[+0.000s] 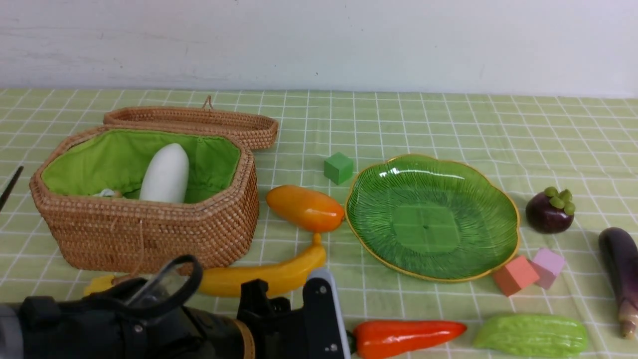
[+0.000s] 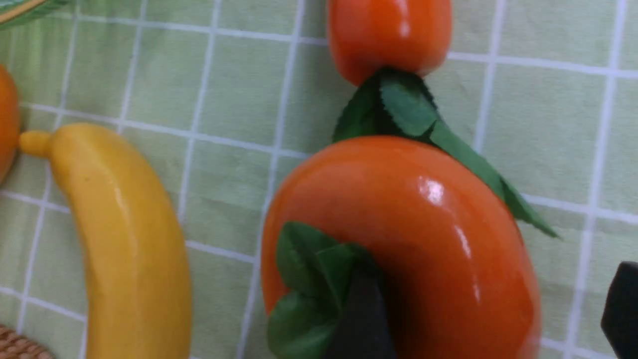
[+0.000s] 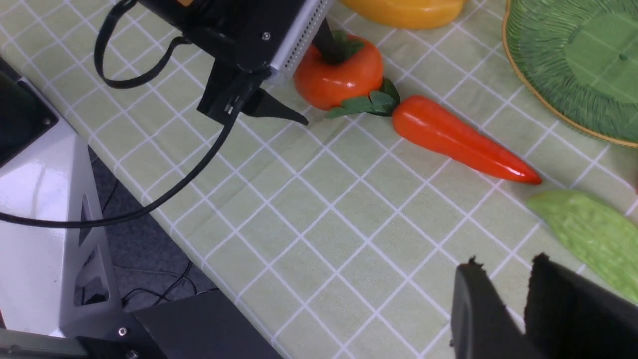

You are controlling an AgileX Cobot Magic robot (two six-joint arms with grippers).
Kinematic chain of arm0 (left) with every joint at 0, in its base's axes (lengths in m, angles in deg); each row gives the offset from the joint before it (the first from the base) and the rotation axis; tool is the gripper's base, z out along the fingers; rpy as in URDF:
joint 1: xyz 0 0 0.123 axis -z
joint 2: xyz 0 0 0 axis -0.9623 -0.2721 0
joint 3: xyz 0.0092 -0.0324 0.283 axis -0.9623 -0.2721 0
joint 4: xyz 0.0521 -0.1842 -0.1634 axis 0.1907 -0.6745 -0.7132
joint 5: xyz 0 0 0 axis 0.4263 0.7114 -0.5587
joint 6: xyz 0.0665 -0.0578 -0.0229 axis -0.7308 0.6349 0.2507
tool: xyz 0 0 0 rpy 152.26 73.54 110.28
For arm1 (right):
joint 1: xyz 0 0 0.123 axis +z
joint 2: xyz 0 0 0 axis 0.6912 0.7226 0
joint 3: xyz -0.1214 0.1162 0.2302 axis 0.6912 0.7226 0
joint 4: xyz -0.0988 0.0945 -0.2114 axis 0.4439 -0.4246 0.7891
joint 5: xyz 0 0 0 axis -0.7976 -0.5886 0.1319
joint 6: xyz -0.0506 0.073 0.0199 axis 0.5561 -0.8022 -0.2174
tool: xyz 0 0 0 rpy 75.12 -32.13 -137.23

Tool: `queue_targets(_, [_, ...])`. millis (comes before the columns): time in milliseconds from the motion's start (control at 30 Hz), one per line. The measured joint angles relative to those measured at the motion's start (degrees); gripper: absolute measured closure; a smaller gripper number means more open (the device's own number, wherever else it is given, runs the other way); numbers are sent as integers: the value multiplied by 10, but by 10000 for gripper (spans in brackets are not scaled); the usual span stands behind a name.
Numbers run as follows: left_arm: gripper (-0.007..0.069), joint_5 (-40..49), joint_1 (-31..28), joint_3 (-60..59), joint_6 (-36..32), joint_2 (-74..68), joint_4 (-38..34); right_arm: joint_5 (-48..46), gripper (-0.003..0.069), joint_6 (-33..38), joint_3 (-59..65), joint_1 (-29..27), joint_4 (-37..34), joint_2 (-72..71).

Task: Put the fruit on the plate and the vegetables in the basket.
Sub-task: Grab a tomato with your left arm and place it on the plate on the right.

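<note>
Taking plate as reference on the bench. See left jaws spread wide, gripping nothing: one finger down on the leaf cap of the persimmon, the other off to its side, clear of it. Place persimmon front-left of plate, hidden behind left arm in front view. See right jaws almost together, thin slit between, nothing in them, over the bench near bitter gourd, front-right of plate. Find mango just off plate's left rim; banana front-left of plate, stem end against mango. Can't tell whether mango touches the rim. Find mangosteen just right of plate; eggplant further right, well apart. Find carrot in front of plate, leaves touching persimmon. Find basket well left of plate, lid off and lying behind it, white gourd leaning inside on green lining. Note green cube off plate's back-left, orange cube against front-right rim, lilac cube touching that one.
</note>
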Motion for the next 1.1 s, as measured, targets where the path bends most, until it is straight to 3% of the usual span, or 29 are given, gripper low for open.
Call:
queue_targets(200, [69, -18, -16, 2, 20, -11, 6, -2, 493, 0, 0, 0, 0, 0])
queue_targets(367, [195, -25, -17, 2, 21, -11, 6, -2, 489, 0, 0, 0, 0, 0])
queue_targets(600, [195, -22, -17, 2, 21, -9, 7, -2, 489, 0, 0, 0, 0, 0])
queue_targets(900, [195, 133, -17, 54, 27, 42, 6, 3, 489, 0, 0, 0, -3, 0])
queue_targets(1100, [195, 218, -17, 119, 41, 59, 6, 72, 487, -43, -1, 0, 7, 0])
